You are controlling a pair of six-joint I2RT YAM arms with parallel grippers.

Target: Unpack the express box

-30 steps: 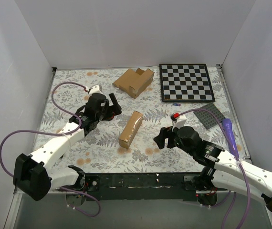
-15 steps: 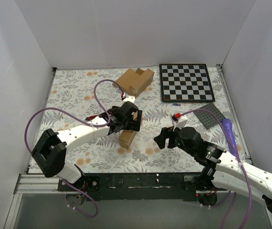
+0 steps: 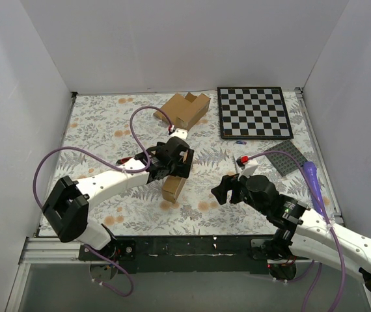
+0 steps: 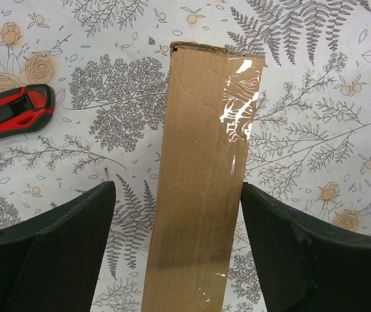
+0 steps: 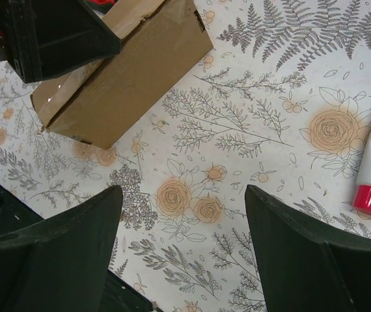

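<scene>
The box lies flat near the middle of the table, taped face up. Looking out over the arms, its long axis slants from near-left to far-right.

The left gripper hangs directly over the box's far half, and this is the relation that counts. Its fingers stand one on each side of the narrow width, so the long axis runs straight out between them, away from the wrist. The jaws are parted, not clamped. A strip of cloth shows between one finger and the cardboard. The other finger sits right at the opposite edge, touching or nearly so; I can't tell which.

The right gripper sits off to the near-right, spread wide and holding nothing, with only patterned cloth between its fingers. The box's near end shows beyond them, up and to the left in its wrist view.

So the left arm is plainly the nearer one. To my eye, closing across the width would pin the box, while the right arm would have to reach in toward the near end.

A red-and-black cutter lies on the cloth beside the box, apart from it.
</scene>
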